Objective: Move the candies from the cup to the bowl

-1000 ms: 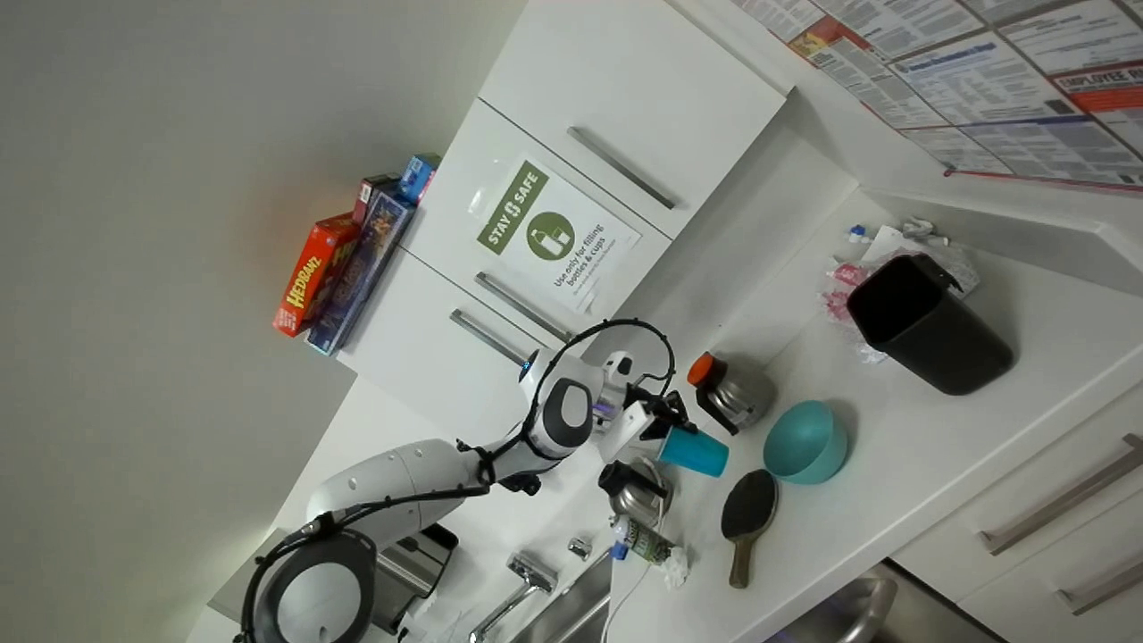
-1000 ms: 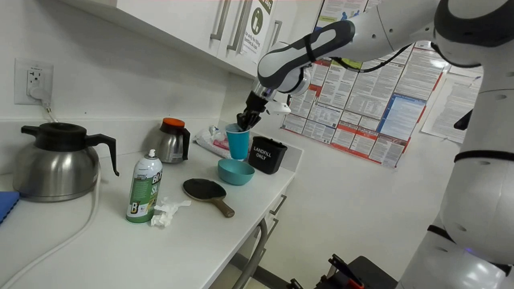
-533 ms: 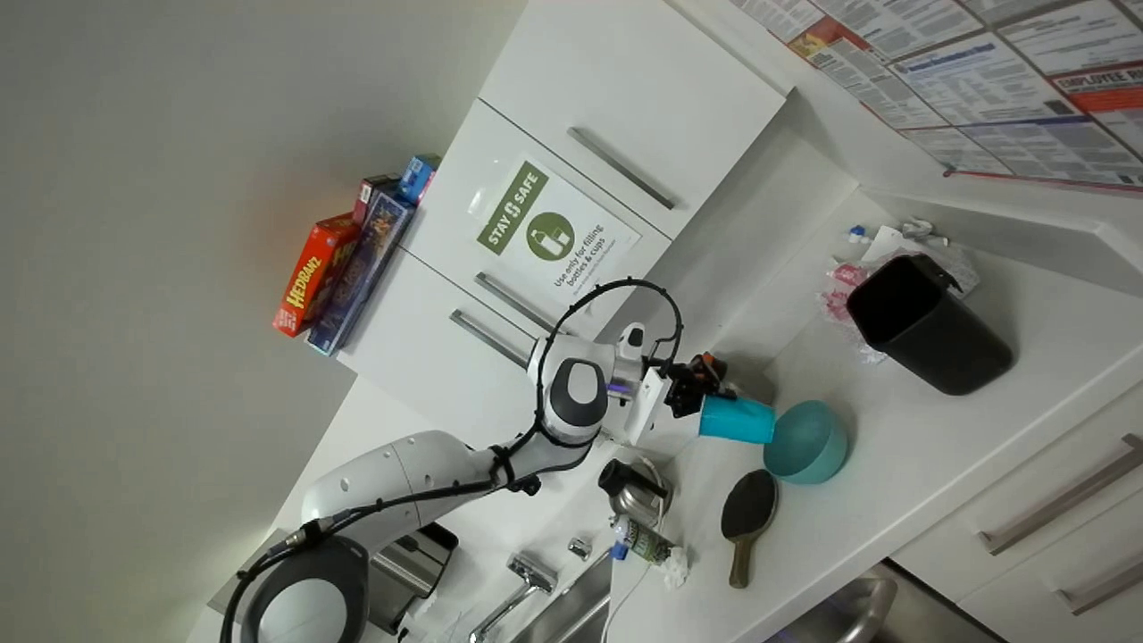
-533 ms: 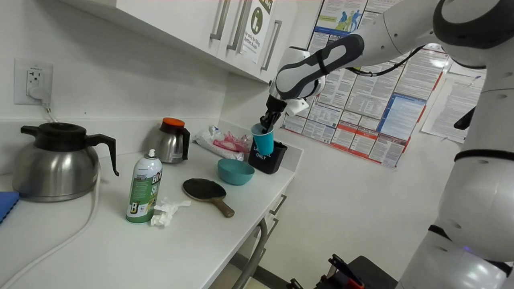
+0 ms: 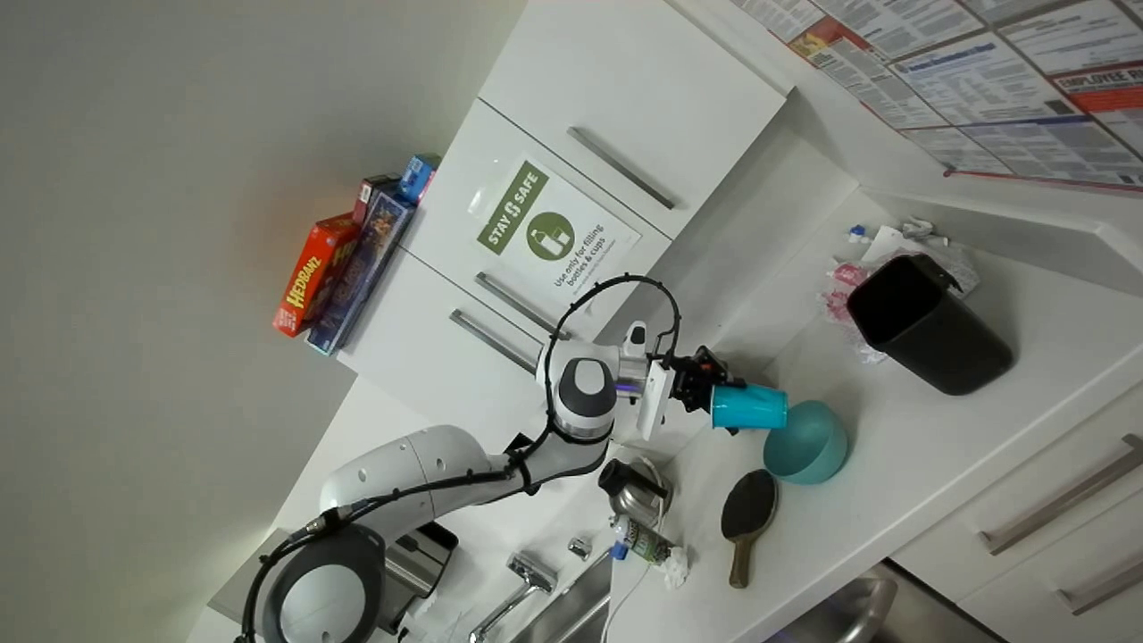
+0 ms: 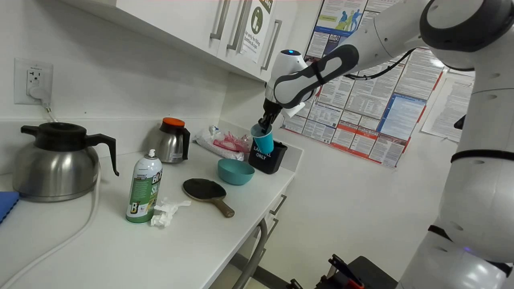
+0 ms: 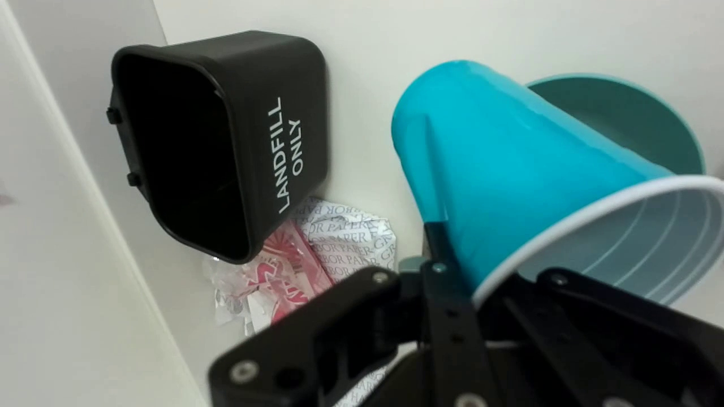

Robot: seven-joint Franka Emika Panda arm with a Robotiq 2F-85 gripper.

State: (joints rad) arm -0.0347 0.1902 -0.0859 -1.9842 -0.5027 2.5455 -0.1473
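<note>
A bright blue cup with a white rim is held by my gripper. It shows in both exterior views (image 5: 748, 406) (image 6: 263, 140) and in the wrist view (image 7: 498, 152). My gripper (image 5: 705, 384) (image 6: 265, 123) (image 7: 472, 265) is shut on the cup's wall at the rim, one finger outside and one inside. The cup is in the air, slightly tilted, with its rim up. The teal bowl (image 5: 817, 463) (image 6: 236, 176) (image 7: 639, 118) stands on the counter below, close to the cup; the cup partly covers it in the wrist view. The candies do not show.
A black bin (image 6: 267, 158) stands beside the bowl against the end wall, with a plastic bag (image 6: 229, 144) behind it. A dark paddle (image 6: 204, 189), a spray can (image 6: 145, 188), a thermos with an orange lid (image 6: 172, 140) and a steel carafe (image 6: 60, 168) stand or lie along the counter.
My gripper has carried the cup along the counter toward the bowl and the bin. In the last half second it moved little, and the cup has tilted slightly more.
</note>
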